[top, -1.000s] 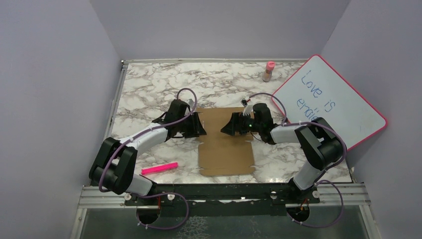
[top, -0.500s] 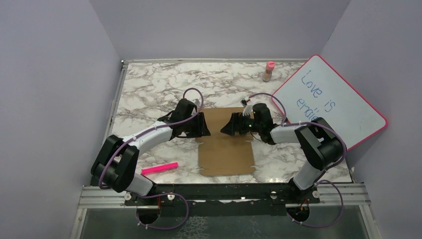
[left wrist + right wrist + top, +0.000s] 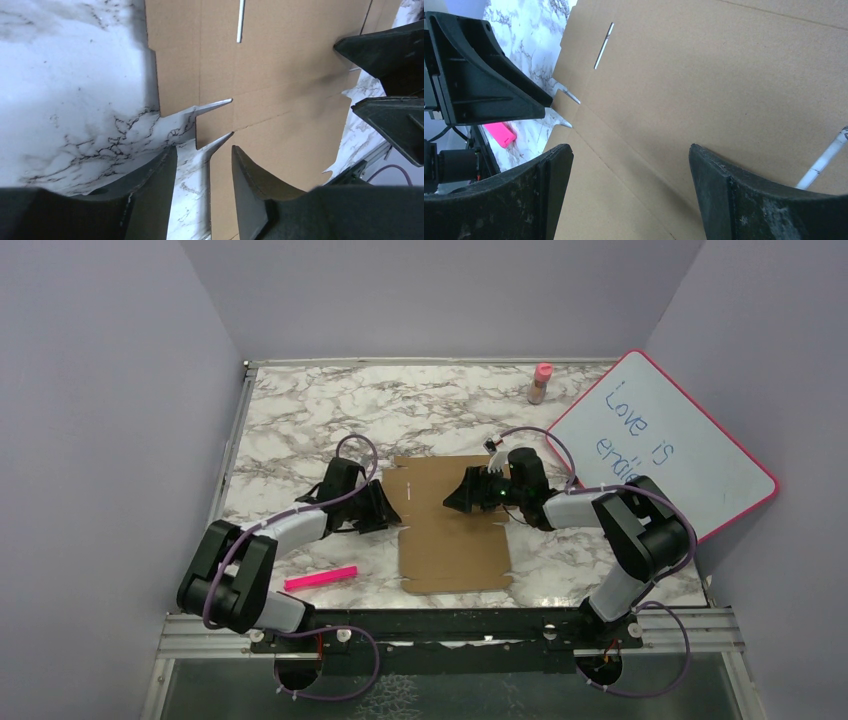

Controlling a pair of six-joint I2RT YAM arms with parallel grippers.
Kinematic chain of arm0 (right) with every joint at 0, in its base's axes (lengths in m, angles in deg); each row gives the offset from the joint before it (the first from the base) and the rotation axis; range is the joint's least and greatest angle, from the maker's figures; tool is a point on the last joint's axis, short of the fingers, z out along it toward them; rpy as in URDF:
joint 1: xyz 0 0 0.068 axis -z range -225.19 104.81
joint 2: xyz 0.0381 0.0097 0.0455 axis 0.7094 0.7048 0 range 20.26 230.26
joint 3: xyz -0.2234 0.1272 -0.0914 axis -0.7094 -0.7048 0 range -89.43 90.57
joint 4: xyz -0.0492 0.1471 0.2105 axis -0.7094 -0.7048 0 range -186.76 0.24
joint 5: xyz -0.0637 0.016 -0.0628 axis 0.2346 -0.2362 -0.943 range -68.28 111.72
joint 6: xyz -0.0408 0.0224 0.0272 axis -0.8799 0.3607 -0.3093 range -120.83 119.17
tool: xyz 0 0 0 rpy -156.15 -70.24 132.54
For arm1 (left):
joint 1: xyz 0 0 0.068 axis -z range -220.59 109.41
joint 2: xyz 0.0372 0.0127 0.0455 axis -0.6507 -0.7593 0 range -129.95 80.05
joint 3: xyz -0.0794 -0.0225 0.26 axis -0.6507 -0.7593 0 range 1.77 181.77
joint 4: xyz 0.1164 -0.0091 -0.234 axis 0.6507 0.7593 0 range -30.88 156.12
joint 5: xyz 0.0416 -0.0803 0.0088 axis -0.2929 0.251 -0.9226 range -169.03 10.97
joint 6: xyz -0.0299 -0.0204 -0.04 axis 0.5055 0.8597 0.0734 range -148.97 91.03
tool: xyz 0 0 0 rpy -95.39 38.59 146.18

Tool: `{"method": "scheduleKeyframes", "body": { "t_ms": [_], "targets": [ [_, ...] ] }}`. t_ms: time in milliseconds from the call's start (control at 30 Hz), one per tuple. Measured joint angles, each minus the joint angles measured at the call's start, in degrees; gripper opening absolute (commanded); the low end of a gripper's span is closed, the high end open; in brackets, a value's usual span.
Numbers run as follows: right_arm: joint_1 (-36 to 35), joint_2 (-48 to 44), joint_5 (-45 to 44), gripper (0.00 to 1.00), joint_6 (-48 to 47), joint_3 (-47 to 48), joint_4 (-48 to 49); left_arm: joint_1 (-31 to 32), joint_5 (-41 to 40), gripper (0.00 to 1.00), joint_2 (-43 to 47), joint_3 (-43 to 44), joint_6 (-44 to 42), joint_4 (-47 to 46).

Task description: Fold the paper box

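Top: paper box (image 3: pixel 452 540) flat on table (image 3: pixel 300 420), left gripper (image 3: pixel 380 510) at its 9 o'clock edge | Left wrist: jaws half-parted, empty; I risk shoving the box sideways | Right wrist: right gripper (image 3: pixel 630 150) wide open, apparently not pinning it.

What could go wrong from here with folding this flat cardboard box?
The left pincer sits half open at the notched left edge of the paper box; closing there could crumple a tab rather than lift the flap. The right pincer is open above the sheet, apparently not pinning it, so the box may slide.
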Motion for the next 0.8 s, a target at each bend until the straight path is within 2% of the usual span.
{"method": "scheduleKeyframes", "body": {
  "t_ms": [367,533,800],
  "targets": [
    [0.00,0.02,0.00,0.91,0.00,0.00,0.02,-0.46,3.82,0.13,-4.57,-0.24,1.18,-6.56],
    [0.00,0.00,0.00,0.91,0.00,0.00,0.02,-0.22,3.74,0.07,-4.42,-0.15,1.31,-6.54],
    [0.00,0.00,-0.33,0.91,-0.07,0.00,0.04,5.07,-0.92,0.07,-3.67,5.84,-0.04,-0.76]
  ]
}}
